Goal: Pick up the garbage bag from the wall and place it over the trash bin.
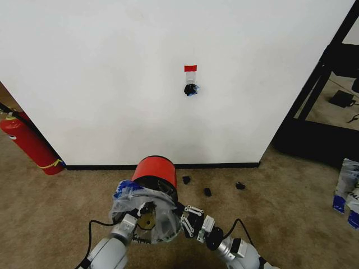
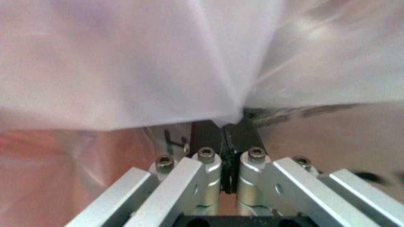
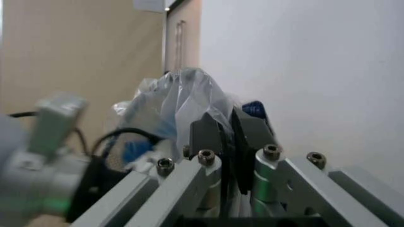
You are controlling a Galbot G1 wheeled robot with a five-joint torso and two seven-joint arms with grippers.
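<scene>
The trash bin (image 1: 155, 171) stands on the carpet just before the wall (image 1: 112, 84), its red part showing on the wall side. The garbage bag (image 1: 139, 200), thin translucent plastic with blue patches, is spread over the bin's near end. My left gripper (image 1: 136, 217) is at the bag's left side and is shut on its film (image 2: 189, 71). On the bag's right edge, my right gripper (image 1: 180, 217) is shut on a fold of the bag (image 3: 183, 101). On the wall, a black and blue bundle hangs under the red tape strip (image 1: 190, 68).
A red fire extinguisher (image 1: 28, 143) leans at the wall's left end. Small black bits (image 1: 207, 191) lie on the carpet right of the bin. White-and-blue packages (image 1: 348, 190) sit at the right edge, and a black frame (image 1: 320, 84) stands behind them.
</scene>
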